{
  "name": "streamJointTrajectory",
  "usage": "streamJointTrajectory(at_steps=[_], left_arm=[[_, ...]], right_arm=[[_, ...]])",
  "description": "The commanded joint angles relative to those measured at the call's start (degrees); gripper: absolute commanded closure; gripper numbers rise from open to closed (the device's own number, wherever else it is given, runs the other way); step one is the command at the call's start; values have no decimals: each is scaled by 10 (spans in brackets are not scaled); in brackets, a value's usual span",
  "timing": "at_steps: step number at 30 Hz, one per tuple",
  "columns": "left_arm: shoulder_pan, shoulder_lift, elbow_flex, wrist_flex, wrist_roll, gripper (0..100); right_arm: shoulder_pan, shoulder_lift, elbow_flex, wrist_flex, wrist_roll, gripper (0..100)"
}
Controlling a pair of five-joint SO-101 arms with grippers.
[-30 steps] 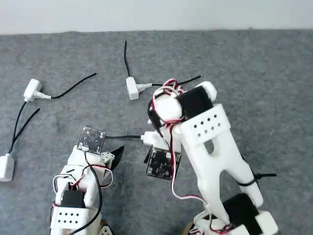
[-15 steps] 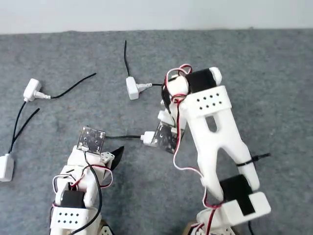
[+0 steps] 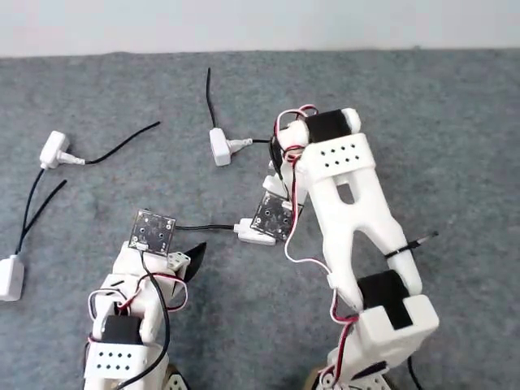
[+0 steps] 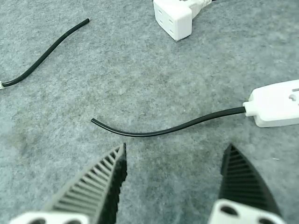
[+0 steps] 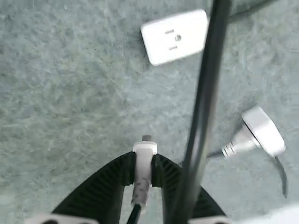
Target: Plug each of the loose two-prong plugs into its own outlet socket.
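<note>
right jaws tight around plug (image 5: 144, 156)

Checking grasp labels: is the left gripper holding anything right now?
No, the left gripper is open and empty, the black cord lying on the grey mat beyond it.

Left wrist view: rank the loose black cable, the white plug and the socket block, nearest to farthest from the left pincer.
1. The loose black cable, just ahead of the left pincer.
2. The white plug, off to one side.
3. The socket block, far ahead.
</note>
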Motion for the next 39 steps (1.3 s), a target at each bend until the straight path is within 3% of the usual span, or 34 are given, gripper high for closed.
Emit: streamJointTrajectory(at_steps=[1,13,33,39], left_arm=[[-4,-1,-6,4,-3,684],[-4,-1,-6,4,-3,684],[-4,-1,-6,4,-3,684],[-4,-1,-6,4,-3,684]], right_arm=[[-7,-2,-5,12,8,987],[-66,5,-3,89,1,987],[-141,97,21,-13,4,987],[-140,99,25,-15,38,987]])
